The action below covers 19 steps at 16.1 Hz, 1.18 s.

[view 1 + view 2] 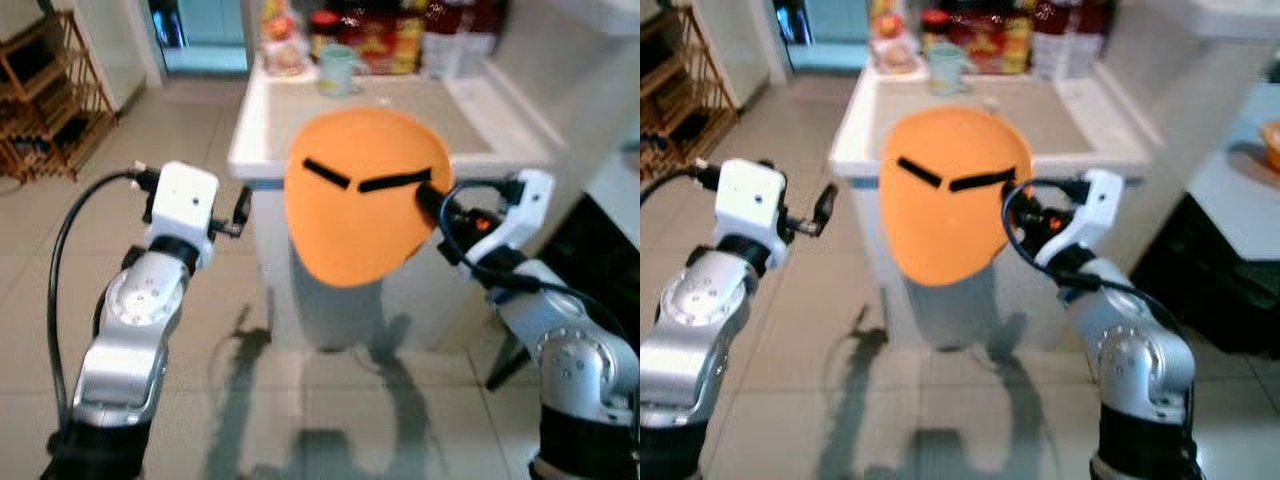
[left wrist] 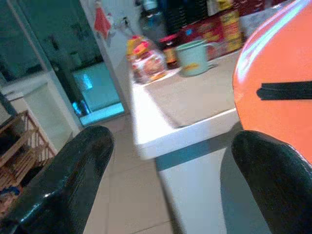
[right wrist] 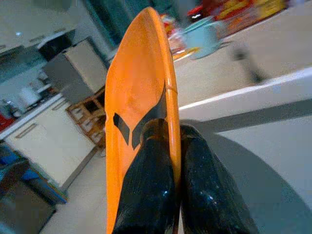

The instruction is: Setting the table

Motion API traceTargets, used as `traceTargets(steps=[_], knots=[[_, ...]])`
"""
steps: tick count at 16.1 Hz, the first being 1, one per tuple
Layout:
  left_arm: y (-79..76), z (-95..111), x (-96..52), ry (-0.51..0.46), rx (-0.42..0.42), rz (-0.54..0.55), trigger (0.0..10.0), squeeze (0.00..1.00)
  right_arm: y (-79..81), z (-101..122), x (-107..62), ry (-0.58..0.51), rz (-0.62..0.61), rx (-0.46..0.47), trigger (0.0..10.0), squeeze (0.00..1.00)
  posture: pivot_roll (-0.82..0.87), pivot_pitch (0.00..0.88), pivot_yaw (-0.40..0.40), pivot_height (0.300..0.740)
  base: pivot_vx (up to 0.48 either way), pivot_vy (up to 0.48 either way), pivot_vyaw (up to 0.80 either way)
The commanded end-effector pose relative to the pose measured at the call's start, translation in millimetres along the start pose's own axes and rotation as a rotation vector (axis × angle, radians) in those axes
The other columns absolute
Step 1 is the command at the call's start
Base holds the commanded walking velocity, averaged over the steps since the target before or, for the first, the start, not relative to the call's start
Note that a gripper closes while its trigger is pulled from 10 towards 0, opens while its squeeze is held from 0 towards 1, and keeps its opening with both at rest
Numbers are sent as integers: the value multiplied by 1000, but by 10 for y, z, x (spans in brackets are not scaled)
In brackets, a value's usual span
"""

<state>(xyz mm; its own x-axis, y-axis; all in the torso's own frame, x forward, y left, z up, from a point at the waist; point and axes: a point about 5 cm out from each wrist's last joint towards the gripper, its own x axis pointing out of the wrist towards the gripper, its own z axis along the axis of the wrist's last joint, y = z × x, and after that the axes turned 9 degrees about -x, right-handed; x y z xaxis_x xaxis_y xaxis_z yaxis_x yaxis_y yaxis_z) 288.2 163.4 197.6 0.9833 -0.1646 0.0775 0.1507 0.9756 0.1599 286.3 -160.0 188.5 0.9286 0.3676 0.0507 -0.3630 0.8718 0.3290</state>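
An orange plate (image 1: pixel 365 195) with black tape marks on its face hangs in the air, held upright by its rim in front of a white table (image 1: pixel 262 150). My right gripper (image 1: pixel 432 202) is shut on the plate's right edge; in the right wrist view both black fingers (image 3: pixel 151 190) pinch the orange plate (image 3: pixel 141 97) edge-on. My left gripper (image 1: pixel 243 205) is held up to the left of the plate, apart from it and open, with its two fingertips (image 2: pixel 73 180) wide apart and nothing between them.
At the table's far end stand a pale green mug (image 1: pixel 338 68), a jar and red packets (image 1: pixel 385 40). A wooden rack (image 1: pixel 45 95) stands at the left wall. Another white-topped table stands to the right. Tiled floor (image 1: pixel 200 340) spreads below.
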Motion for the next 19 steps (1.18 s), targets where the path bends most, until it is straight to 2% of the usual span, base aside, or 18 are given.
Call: traceTargets(steps=[1, 7, 9, 12, 16, 19], knots=[[-19, 14, 14, -5, 12, -4, 10000, 0, -36, 151, 6, -78, -24, -28, 10000, 0, 31, 8, 11, 740, 0, -480, 800], [0, -25, 8, 6, -30, 20, 10000, 0, -46, 145, 58, -84, -31, -44, 10000, 0, 33, 14, 5, 740, 0, -480, 800], [0, -22, 8, 4, -29, 23, 10000, 0, -125, 117, 75, -69, -116, -107, 10000, 0, 33, 16, 3, 740, 0, -480, 800], [2, -33, 1, 6, -34, 25, 10000, 0, -121, 119, 58, -84, -95, -79, 10000, 0, 31, 17, 2, 740, 0, -480, 533], [-5, -54, -4, 10, -40, 28, 10000, 0, -131, 64, -4, -32, -49, -17, 10000, 0, 23, 14, -1, 740, 0, -480, 0], [-21, -54, -9, 6, -42, 27, 10000, 0, -172, -46, -74, 38, 7, 175, 10000, 0, 24, 7, -8, 740, 0, -480, 0]])
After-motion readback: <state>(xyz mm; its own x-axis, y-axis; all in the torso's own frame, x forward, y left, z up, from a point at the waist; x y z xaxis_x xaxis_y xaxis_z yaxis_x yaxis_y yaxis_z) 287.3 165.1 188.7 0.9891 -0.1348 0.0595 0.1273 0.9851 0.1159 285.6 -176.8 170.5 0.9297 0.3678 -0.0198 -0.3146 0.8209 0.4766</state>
